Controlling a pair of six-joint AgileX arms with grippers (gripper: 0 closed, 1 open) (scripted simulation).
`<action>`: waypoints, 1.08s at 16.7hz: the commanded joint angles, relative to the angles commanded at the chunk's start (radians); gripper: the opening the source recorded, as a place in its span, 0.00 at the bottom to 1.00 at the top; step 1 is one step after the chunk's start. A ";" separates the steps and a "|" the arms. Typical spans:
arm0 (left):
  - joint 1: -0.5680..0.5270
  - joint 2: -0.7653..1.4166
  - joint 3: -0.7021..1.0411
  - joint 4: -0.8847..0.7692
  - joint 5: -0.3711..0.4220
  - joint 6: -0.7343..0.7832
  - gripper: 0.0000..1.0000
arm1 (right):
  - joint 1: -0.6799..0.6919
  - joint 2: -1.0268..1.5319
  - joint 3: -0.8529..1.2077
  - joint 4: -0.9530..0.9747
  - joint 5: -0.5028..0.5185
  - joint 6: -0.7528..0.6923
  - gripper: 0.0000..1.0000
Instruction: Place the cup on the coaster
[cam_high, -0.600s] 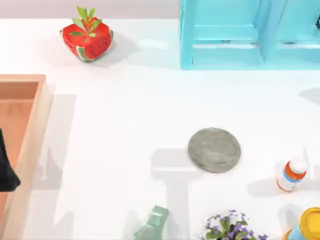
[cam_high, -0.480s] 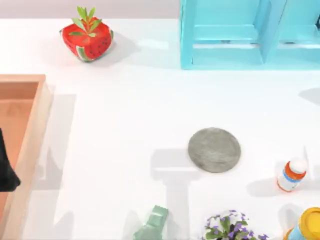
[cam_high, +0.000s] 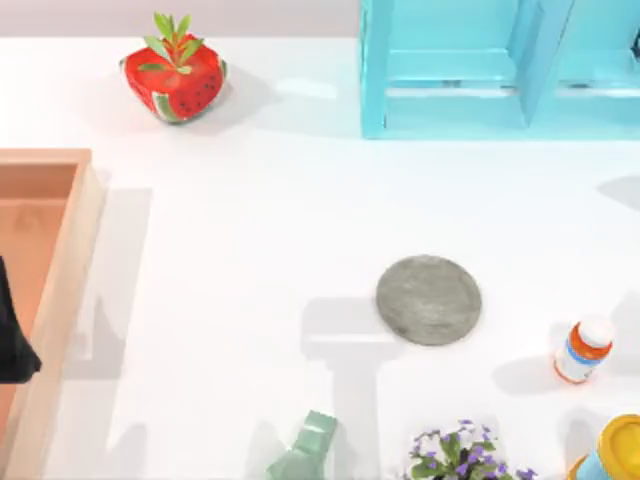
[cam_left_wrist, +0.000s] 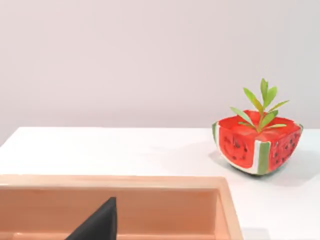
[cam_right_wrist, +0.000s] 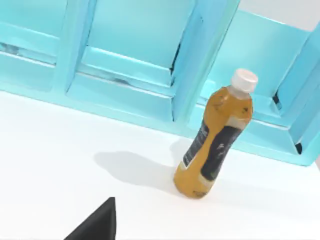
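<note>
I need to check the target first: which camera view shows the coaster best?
The top view: the whole coaster lies bare and flat on the white table, nothing covering it. The left wrist view faces a watermelon planter, the right wrist view a bottle.

The top view's bottom edge crops a green carton (cam_high: 305, 452), flowers (cam_high: 462, 455) and a yellow-lidded jar (cam_high: 616, 450) at 5 o'clock.
</note>
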 joint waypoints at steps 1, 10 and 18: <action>0.000 0.000 0.000 0.000 0.000 0.000 1.00 | -0.020 0.062 0.055 -0.046 0.002 -0.073 1.00; 0.000 0.000 0.000 0.000 0.000 0.000 1.00 | -0.218 0.751 0.648 -0.539 0.003 -0.874 1.00; 0.000 0.000 0.000 0.000 0.000 0.000 1.00 | -0.349 1.314 1.072 -0.933 -0.001 -1.518 1.00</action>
